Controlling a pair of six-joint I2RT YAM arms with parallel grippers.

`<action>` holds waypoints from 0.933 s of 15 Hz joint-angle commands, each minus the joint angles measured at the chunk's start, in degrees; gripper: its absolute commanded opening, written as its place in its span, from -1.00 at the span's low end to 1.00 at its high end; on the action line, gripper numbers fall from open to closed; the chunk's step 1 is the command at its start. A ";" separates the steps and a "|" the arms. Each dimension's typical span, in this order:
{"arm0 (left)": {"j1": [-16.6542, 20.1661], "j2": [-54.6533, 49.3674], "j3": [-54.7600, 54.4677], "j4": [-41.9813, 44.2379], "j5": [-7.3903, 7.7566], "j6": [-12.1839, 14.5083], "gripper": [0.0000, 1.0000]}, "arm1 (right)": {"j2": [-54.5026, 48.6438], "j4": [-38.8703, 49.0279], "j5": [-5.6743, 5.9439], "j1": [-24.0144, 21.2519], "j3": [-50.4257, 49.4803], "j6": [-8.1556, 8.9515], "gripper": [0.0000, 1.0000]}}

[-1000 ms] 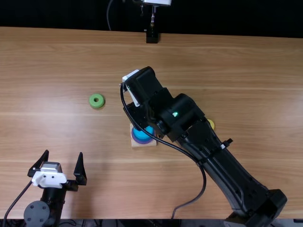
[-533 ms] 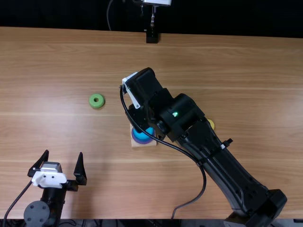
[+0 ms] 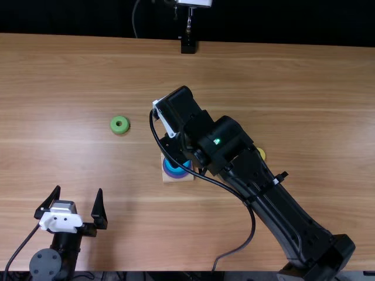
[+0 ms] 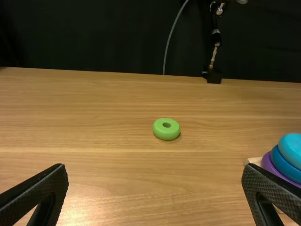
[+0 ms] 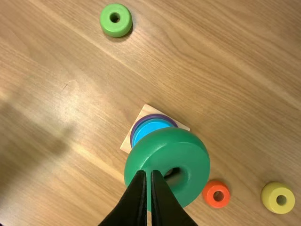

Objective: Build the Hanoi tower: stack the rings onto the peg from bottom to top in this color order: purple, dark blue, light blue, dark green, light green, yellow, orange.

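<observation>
My right gripper [image 3: 170, 142], mostly under its own arm, is over the wooden base [image 3: 169, 179]. In the right wrist view that gripper [image 5: 149, 173] is shut on nothing, its tips over the dark green ring [image 5: 193, 146], which is above the base [image 5: 126, 145]. I cannot tell whether the peg is in its hole. Light blue [image 5: 148, 127], dark blue and purple [image 5: 135, 127] rings are stacked on the base. The left gripper [image 3: 79, 189] stands open at the near left; its wrist view shows it [image 4: 154, 165] with nothing between its fingers. The light green ring [image 3: 119, 130] lies left of the base.
Orange [image 5: 217, 203] and yellow [image 5: 270, 197] rings lie on the table beside the base; the yellow one [image 3: 262, 153] peeks out from behind the right arm, which crosses the table diagonally. A black stand [image 3: 188, 45] is at the far edge.
The right arm's wrist has shifted slightly toward the table's near edge, with its gripper staying over the base. The left arm and the light green ring have kept still.
</observation>
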 commanded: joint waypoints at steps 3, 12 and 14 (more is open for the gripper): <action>0.03 -0.62 -1.89 -0.26 0.09 0.21 1.00 | 0.23 0.00 -0.60 -0.11 -0.67 0.10 -1.00; 0.03 -0.62 -1.89 -0.26 0.09 0.21 1.00 | 0.32 0.95 -0.60 -0.19 -2.69 -0.01 -1.00; 0.03 -0.62 -1.89 -0.26 0.09 0.21 1.00 | 0.32 0.95 -0.50 -0.19 -0.93 -0.01 -0.79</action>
